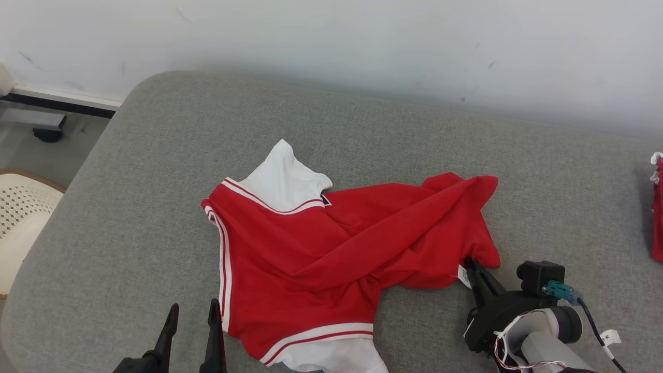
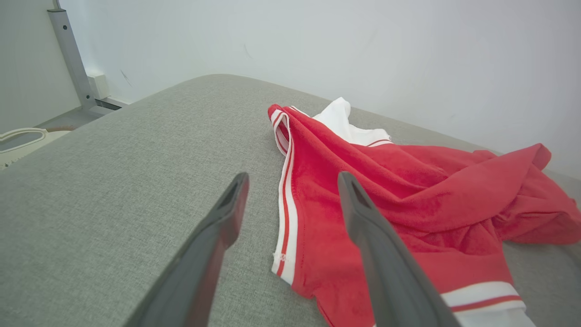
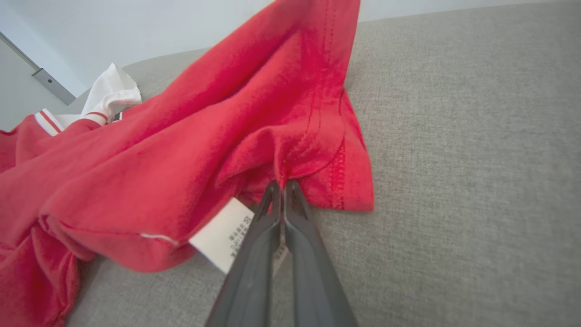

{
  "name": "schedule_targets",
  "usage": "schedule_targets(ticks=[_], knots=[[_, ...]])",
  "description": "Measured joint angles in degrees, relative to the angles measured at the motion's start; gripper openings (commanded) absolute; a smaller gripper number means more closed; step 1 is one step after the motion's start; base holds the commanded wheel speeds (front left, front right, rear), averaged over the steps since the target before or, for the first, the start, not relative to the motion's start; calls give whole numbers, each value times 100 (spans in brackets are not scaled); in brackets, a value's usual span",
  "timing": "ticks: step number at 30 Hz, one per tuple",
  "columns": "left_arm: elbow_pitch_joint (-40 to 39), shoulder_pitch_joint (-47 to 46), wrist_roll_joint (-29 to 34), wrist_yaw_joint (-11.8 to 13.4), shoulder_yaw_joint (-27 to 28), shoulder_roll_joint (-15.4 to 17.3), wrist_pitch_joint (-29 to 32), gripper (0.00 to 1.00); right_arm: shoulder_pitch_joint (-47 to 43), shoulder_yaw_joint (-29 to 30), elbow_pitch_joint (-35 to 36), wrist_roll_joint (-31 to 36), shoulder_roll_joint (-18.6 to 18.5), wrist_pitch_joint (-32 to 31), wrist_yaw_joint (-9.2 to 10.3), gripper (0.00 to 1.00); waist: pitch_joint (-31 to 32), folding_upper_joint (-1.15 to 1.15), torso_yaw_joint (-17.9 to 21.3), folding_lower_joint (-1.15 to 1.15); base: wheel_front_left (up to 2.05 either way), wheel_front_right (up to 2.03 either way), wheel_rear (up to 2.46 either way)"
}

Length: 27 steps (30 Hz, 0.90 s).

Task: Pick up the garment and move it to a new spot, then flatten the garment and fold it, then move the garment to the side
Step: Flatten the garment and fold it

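The garment (image 1: 331, 248) is red with white collar, cuffs and side stripes, and lies crumpled in the middle of the grey cushion (image 1: 155, 155). At its right hem, next to a white care label (image 3: 224, 234), my right gripper (image 3: 282, 185) is shut on a pinch of the red cloth (image 3: 290, 154); in the head view that gripper (image 1: 472, 267) meets the hem from the lower right. My left gripper (image 1: 192, 311) stands open just left of the garment's striped edge (image 2: 286, 213). In the left wrist view the gripper (image 2: 290, 179) straddles that stripe from the near side, touching nothing.
A second red cloth (image 1: 657, 207) lies at the cushion's right edge. Beyond the cushion's left edge stands a cream perforated chair (image 1: 20, 207). A pale wall (image 1: 362, 41) runs behind the cushion, with bare grey surface around the garment.
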<state>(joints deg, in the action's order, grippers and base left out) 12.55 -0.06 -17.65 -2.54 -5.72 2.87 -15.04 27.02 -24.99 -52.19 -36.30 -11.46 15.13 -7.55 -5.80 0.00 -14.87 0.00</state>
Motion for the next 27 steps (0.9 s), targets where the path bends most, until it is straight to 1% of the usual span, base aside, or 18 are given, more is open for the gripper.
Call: schedule_targets(ticks=[5,12,16,17,19,23,27], knots=[[0,4,0,2,65,1,0,100,-54,144,291,22,-22,0,0,0,45,0,20,0,0,0,0],[19,211,9,-8,119,1,0,100,-698,499,1416,194,-178,-1,0,0,197,0,204,0,0,0,0],[30,255,8,-19,134,1,0,100,-1257,559,2129,325,-379,0,0,0,298,0,373,-1,0,0,0],[38,293,1,-23,126,1,0,100,-1571,581,2437,382,-530,-1,0,0,343,0,469,0,0,0,0],[44,350,0,-22,102,0,0,100,-1877,683,2739,382,-677,-33,0,0,389,0,563,-1,0,0,0],[36,352,-1,-1,100,0,0,100,-2531,1024,3540,401,-953,-347,0,0,464,0,730,0,0,0,0],[15,353,-7,-7,140,0,0,100,-3182,1360,4437,438,-1020,-926,0,0,491,0,843,-1,0,0,0]])
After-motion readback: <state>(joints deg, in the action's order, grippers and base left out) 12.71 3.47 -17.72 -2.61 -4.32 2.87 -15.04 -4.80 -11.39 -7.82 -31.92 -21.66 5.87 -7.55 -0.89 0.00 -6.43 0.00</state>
